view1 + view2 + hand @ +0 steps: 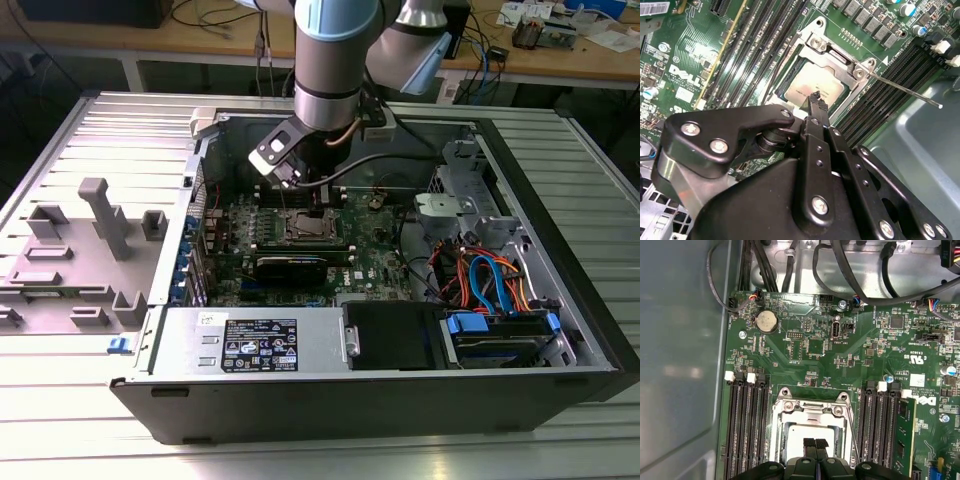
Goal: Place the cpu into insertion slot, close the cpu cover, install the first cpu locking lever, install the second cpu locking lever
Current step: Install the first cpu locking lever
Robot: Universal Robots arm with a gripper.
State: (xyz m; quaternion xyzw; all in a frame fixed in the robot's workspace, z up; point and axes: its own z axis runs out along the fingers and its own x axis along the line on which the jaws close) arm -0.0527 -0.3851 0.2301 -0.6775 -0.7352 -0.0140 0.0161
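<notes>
Hovering over the cpu [812,86], the pincer [815,442] sits closed.

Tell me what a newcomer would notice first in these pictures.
In the exterior view, the robot arm reaches down into an open computer case lying on its side. In the second wrist view, the gripper hangs just above the grey cpu, which is framed by the silvery cpu cover. A thin metal lever juts out from the socket's corner over the memory slots.
</notes>
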